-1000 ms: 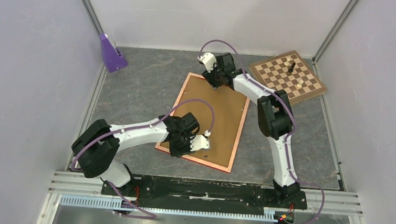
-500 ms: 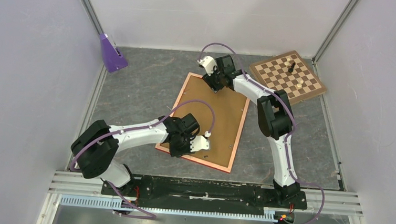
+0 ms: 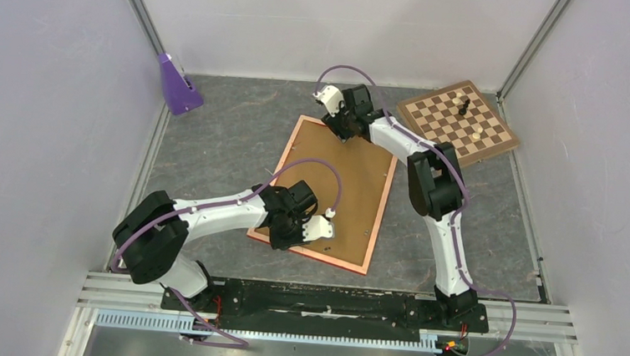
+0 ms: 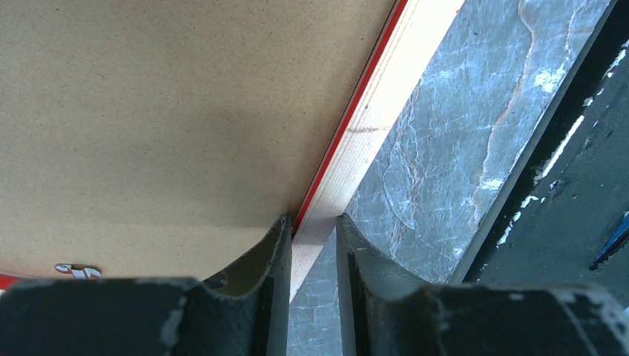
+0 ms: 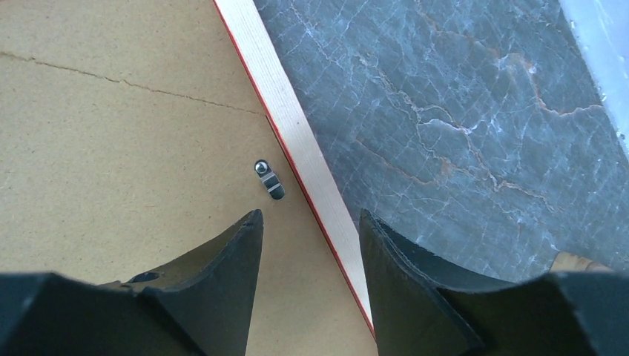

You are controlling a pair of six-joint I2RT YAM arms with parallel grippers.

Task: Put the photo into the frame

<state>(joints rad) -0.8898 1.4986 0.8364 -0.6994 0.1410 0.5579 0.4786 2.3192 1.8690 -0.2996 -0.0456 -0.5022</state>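
At the near rail, left gripper (image 4: 313, 220) jaws pinch the frame (image 4: 374, 111). Right gripper (image 5: 310, 215) jaws gape, straddling the far rail.

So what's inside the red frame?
A plain brown backing board fills the frame, with a small metal clip near its edge. No photo shows; anything lying under the board is covered, so I can't tell whether one is there.
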